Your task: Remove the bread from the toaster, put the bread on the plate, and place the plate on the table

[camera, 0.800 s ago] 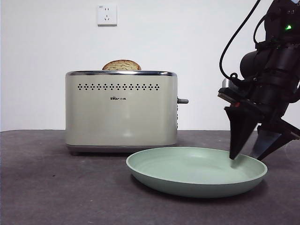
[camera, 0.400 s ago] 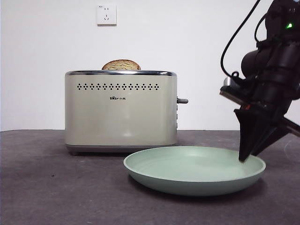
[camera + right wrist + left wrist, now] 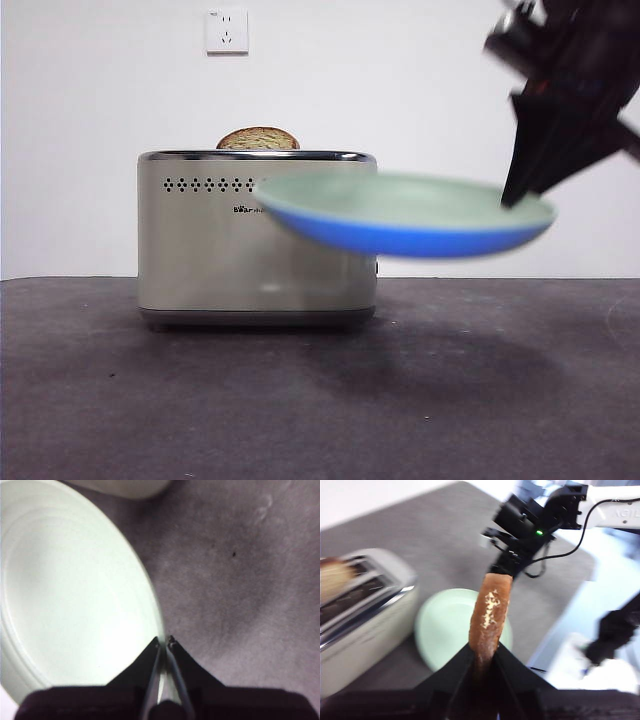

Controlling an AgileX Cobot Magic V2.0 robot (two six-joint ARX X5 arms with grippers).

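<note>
Left hand clamped on the bread, slice edge-on between the jaws, crust brown with pale flecks, held above the plate in the left wrist view. Left hand not visible in front view.

Front view, left to right: white wall socket at 11 o'clock, no readable marking. Toaster stands on the bench left of centre, cream body, chrome rim, row of dot holes, small dark logo under the holes, too small to read. Darker domed slice pokes out of the toaster top. Plate off the bench, in the air at centre-right, blurred, roughly level, rim pale green and underside showing blue, covering the toaster's right part; shadow on the bench below.

Right hand at 2 o'clock, dark and blurred, pinching the plate's right rim; right wrist view shows its jaws closed on the rim, grey bench beyond. White lettering on the other arm in the left wrist view, blurred, unreadable.
</note>
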